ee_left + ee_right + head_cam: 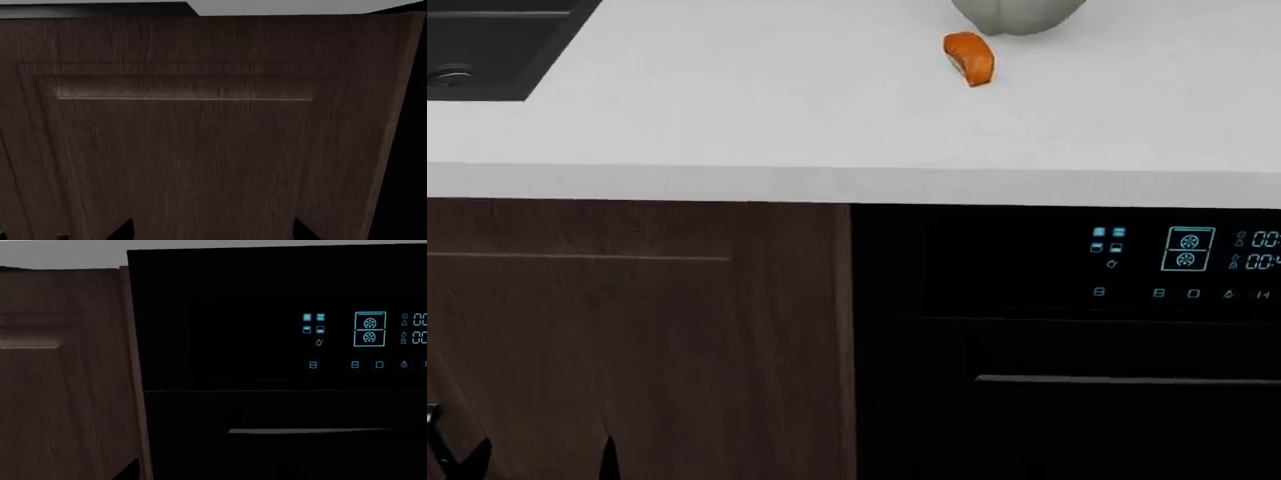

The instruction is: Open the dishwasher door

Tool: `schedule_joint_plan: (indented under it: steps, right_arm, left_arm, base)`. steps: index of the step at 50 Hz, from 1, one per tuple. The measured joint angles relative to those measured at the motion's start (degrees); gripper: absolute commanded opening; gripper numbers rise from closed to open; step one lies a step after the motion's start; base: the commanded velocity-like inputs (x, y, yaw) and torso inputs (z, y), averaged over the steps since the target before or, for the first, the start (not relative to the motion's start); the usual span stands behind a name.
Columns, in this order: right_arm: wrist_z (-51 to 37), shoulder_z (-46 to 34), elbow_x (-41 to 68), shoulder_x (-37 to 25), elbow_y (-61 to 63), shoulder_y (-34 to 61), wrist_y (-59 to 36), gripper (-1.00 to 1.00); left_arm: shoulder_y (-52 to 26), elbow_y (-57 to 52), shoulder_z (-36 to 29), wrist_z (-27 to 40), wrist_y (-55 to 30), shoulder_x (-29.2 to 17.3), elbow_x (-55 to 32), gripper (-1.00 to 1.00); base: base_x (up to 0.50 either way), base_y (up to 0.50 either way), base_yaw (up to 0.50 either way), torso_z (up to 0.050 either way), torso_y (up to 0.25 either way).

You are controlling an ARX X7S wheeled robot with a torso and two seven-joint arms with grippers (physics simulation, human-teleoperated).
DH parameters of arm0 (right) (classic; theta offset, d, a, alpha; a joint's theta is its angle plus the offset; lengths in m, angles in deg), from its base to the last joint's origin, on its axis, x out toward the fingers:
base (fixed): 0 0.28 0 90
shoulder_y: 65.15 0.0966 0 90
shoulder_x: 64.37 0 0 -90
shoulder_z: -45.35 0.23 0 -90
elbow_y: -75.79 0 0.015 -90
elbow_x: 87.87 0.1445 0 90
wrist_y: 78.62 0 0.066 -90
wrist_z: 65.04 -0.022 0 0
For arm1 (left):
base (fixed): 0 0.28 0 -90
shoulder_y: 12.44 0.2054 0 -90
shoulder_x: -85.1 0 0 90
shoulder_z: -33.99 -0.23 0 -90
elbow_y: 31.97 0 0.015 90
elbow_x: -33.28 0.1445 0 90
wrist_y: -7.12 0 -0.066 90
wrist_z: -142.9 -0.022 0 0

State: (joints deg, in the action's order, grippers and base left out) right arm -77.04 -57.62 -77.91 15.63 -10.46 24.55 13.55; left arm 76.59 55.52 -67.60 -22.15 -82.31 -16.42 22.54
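Blue digits "00" and icons glow on the dishwasher's control panel (360, 340).

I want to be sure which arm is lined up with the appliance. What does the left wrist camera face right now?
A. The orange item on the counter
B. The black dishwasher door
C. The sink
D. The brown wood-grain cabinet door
D: the left wrist view is filled by the wood-grain cabinet door, while the dishwasher door shows in the right wrist view.

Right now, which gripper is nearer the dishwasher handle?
Right, judging by the wrist views. The right wrist camera faces the handle on the dishwasher door. The left gripper sits in front of the wood cabinet, left of the dishwasher.
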Motion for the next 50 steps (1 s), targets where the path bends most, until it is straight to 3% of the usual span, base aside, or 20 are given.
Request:
schedule_joint_plan:
  steps: [32, 50]
  right_arm:
    - [-1.0, -0.9, 0.8, -0.8, -0.3, 0.3, 0.3, 1.00]
    - [-2.8, -1.2, -0.3, -2.6, 2.8, -0.1, -2.3, 1.00]
  left_arm:
    - [-0.3, 0.7, -0.8, 0.8, 0.7, -0.7, -0.3, 1.00]
    - [-0.3, 0.9, -1.0, 1.4, 2.3, -0.9, -0.5, 1.00]
  base:
    - [0.00, 0.00, 0.00, -0.050, 0.000]
    - [0.00, 0.00, 0.00, 0.000, 0.000]
